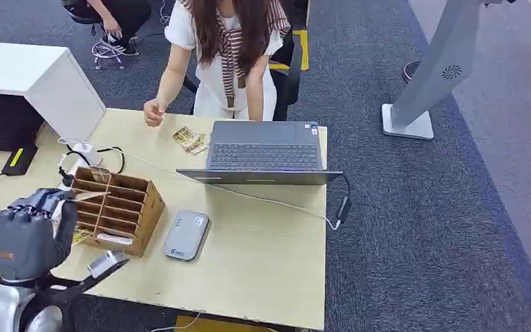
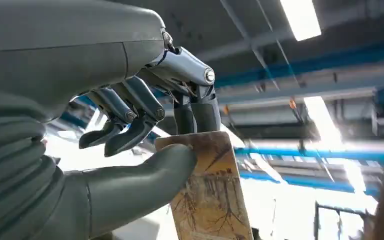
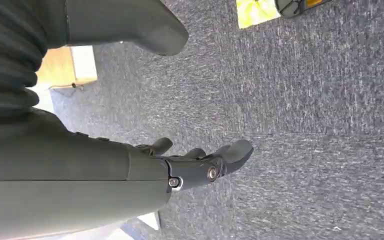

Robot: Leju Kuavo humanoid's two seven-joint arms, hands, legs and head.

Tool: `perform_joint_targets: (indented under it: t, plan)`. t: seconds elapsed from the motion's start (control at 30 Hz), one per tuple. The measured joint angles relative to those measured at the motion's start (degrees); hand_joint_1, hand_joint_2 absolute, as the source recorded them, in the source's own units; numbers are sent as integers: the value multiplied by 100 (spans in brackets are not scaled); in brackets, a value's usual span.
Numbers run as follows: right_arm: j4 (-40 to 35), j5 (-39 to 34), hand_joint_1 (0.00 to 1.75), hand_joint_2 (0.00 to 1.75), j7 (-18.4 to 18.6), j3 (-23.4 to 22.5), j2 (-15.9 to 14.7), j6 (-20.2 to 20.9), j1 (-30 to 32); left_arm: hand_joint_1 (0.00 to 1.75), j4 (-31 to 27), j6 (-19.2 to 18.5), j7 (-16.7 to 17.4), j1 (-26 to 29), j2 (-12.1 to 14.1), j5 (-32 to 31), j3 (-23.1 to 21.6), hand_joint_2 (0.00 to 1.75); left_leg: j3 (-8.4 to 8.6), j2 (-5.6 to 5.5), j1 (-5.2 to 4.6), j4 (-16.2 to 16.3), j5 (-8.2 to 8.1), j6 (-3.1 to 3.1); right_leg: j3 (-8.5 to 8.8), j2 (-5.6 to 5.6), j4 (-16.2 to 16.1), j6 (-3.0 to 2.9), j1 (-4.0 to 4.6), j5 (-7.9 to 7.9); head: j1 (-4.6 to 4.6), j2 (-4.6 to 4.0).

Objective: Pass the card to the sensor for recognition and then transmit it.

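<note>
Left wrist view: left hand [image 2: 145,150] pinches card [image 2: 210,195] by its top edge, thumb against dark fingers [image 2: 195,112]. Card looks thin, stiff, light, likely slippery; edge hold suits it. Right hand [image 3: 200,162] hangs with fingers loosely spread, holding nothing. Grey sensor [image 1: 186,235] lies on desk [image 1: 269,263].

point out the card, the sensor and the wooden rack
card [image 2: 211,200], left wrist view, on its printed face.
sensor [image 1: 186,235], head view, middle of its grey top.
wooden rack [image 1: 151,202], head view, on its side wall.
</note>
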Motion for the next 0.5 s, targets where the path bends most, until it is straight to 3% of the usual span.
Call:
perform_joint_targets:
  t: [0.23,0.5]
  plan:
    - [0,98,0,175,-77,44,0,44,-63,175,1604,113,-260,-1727,413,-162,269,175,-2,-1,2,0,19,-7,-5,4,5,-4,1,19,0,0]
    - [2,179,0,175,-74,50,0,109,-96,175,3119,85,107,-3217,415,-737,50,175,-5,4,0,4,20,-8,-14,8,4,-5,0,28,0,0]
